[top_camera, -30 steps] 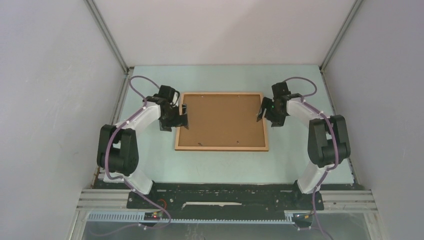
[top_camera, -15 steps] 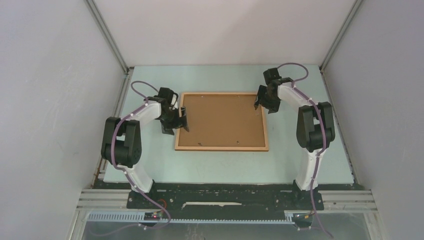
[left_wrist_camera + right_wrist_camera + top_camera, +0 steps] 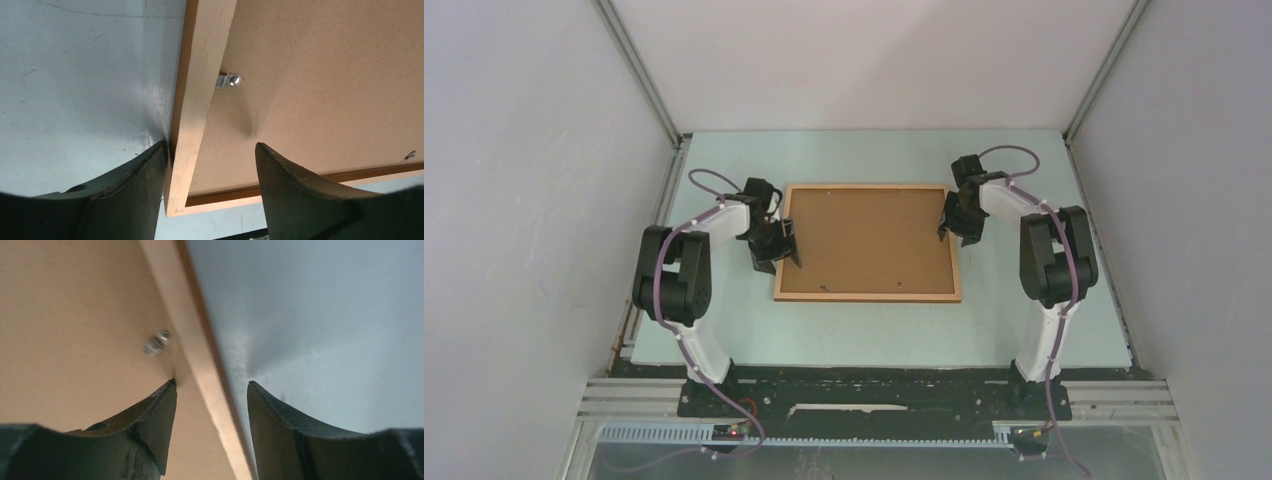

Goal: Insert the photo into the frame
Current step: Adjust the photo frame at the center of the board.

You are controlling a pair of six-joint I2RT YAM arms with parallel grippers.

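The frame lies face down on the table, with a brown backing board set in it. The photo is hidden. My left gripper is open astride the frame's left rail: one finger sits against the rail's outer edge and the other hangs over the backing board. Over on the right, my right gripper also stands open. It straddles the right rail with a gap on each side. A small metal clip shows beside each rail.
The pale green table is boxed in by grey walls on the left, right and back. A black mounting bar with both arm bases runs along the near edge. A second clip sits on the backing by the right rail.
Both grippers' jaws have narrowed around the frame's side rails. The right gripper swung toward the far corner and came back along the rail. The left gripper slid slightly nearer.
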